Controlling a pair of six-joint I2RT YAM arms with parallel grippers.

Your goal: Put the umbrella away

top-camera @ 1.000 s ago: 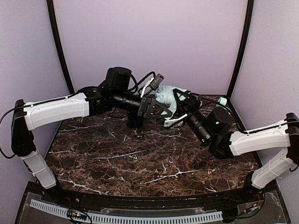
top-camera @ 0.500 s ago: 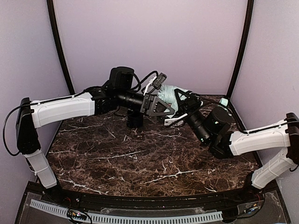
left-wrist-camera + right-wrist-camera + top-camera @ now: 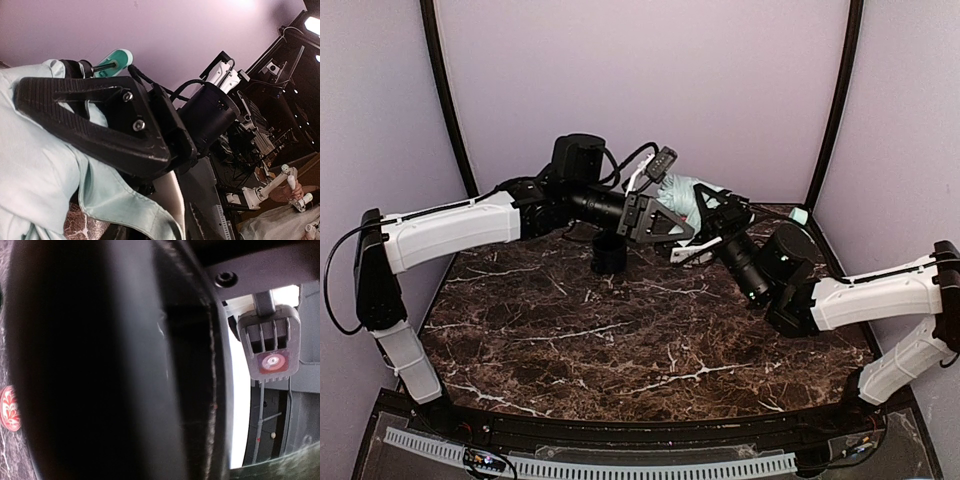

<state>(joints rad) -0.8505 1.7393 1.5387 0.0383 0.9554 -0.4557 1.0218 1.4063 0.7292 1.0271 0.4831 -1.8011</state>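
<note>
Over the marble surface (image 3: 620, 340), the umbrella (image 3: 688, 193), bunched pale-mint fabric, sat between the left claw (image 3: 675, 225) and right claw (image 3: 710, 218), touching the left claw's finger (image 3: 90, 120); neither claw's opening or hold was discernible. Its mint handle (image 3: 800, 215) lay beyond the right claw.

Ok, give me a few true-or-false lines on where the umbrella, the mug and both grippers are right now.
1. The umbrella is bunched up between the left gripper and the right gripper at the back of the table. True.
2. The dark mug lies tipped over at the near edge. False: it stands upright toward the back, near the left gripper.
3. In the left wrist view, one of the left fingers lies against the mint fabric. True.
4. The right wrist view shows the umbrella clearly. False: a dark surface close to the lens fills most of it.
</note>
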